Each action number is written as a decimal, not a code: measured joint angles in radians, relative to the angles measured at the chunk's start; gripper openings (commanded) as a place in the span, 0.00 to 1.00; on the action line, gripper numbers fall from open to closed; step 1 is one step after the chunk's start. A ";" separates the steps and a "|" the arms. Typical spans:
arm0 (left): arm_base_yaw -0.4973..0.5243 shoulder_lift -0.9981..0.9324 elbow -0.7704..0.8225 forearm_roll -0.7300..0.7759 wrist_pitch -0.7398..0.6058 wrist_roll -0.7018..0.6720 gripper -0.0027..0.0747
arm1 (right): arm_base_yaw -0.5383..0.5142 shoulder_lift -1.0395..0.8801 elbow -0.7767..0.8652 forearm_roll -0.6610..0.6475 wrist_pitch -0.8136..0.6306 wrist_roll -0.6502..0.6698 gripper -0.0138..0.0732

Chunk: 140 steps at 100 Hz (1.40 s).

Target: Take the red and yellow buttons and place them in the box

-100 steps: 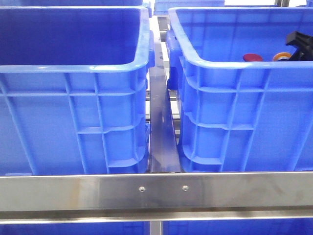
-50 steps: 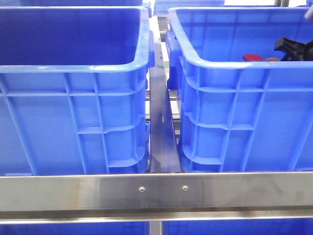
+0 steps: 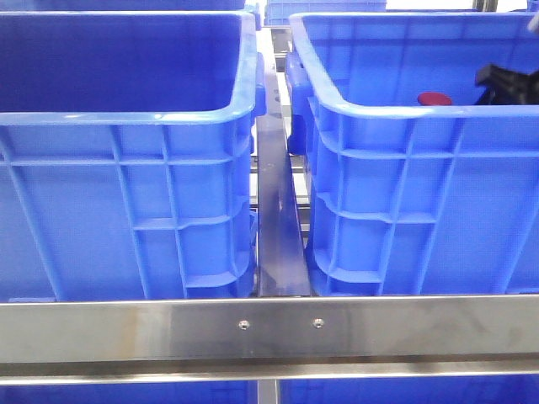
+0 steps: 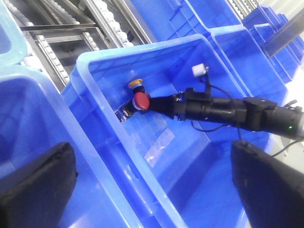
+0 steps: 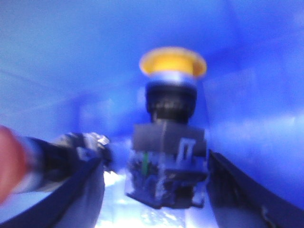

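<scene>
The right-hand blue crate (image 3: 404,168) serves as the landmark. In the front view its near rim hides almost everything inside: only the domed top of the red button (image 3: 434,98) peeks over the rim, and the right gripper (image 3: 509,82) shows as a dark shape cut off at the picture's edge, beside the red button.

The left wrist view looks down into this crate (image 4: 95,80). The right arm (image 4: 228,111) reaches across it toward the corner, where the red button (image 4: 141,101) and the yellow button (image 4: 135,84) sit close together; the arm's tip is just beside the red one, and its jaws are too small there to read.

The right wrist view is blurred. The yellow button (image 5: 172,64) with its dark body stands between the two jaws, which are spread apart on either side, not plainly touching it. The red button (image 5: 12,159) is cut off at the edge.

The left gripper (image 4: 152,190) hangs above the crate with its jaws wide apart.
</scene>
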 measured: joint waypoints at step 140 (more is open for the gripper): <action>-0.090 -0.514 0.539 0.287 -0.552 0.032 0.01 | 0.000 -0.814 0.385 -0.185 -0.162 -0.008 0.09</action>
